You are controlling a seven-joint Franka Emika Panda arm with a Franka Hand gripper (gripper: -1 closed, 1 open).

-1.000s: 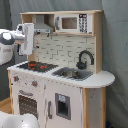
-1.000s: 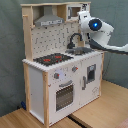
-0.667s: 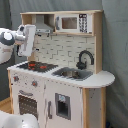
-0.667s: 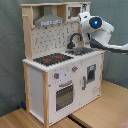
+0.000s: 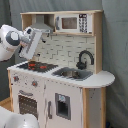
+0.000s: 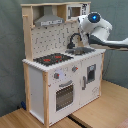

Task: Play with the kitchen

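Note:
The kitchen (image 5: 65,92) is a white and light-wood toy unit, seen in both exterior views (image 6: 65,75). It has a black-red stovetop (image 5: 36,65), a sink (image 5: 72,74) with a black faucet (image 5: 84,57), an oven door (image 5: 28,105), a grey hood (image 5: 42,24) and a tile-patterned back. My gripper (image 5: 27,54) hangs tilted in front of the kitchen, touching nothing I can see. In the second exterior view the white arm (image 6: 95,27) reaches in from the right, in front of the faucet (image 6: 74,40), and hides the gripper.
A toy microwave (image 5: 72,22) sits on the upper shelf. Grey curtains hang behind the kitchen. It stands on a wooden floor (image 6: 105,107). A white rounded robot part (image 5: 17,120) fills the first exterior view's lower left corner.
The arm has shifted only slightly near the stovetop. Nothing on the kitchen has moved.

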